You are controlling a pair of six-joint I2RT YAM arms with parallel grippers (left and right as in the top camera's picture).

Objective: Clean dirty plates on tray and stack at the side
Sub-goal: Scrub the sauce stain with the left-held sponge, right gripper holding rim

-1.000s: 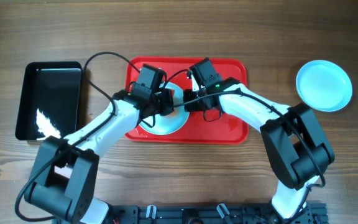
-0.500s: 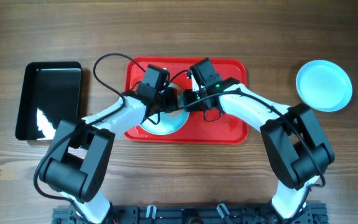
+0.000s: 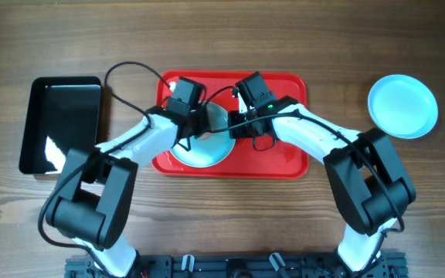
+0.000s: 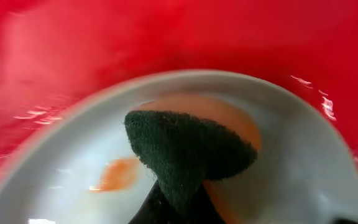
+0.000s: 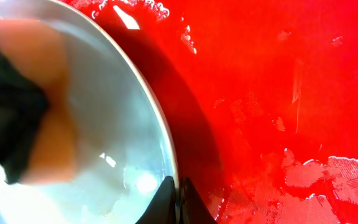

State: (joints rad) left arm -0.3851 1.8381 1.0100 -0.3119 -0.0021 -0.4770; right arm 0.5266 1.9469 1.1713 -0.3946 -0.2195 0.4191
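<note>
Overhead, a red tray (image 3: 284,158) lies mid-table with one dirty plate (image 3: 207,152) on its left half. Both arms meet over that plate.

Your left gripper (image 4: 174,205) is pressed together on a sponge (image 4: 188,149), dark green scouring face out and orange foam behind it. The sponge sits low inside the plate, and whether it touches the plate's floor cannot be told. Its long edge runs crosswise to the fingers.

Your right gripper (image 5: 178,198) is pinched on the plate's right rim, one finger inside and one outside, which steadies the plate against the tray.

The relation that matters is this: in the left wrist view, an orange smear (image 4: 118,174) lies on the plate's floor just to the left of the sponge, apart from it and not under it. The next wipe likely needs a short sideways sweep that way, broad edge leading. The left arm is the one placed for it.

A clean plate (image 3: 402,106) rests on the table well to the right of the tray, on your right arm's side. A black tray (image 3: 68,108) lies at the far left.
</note>
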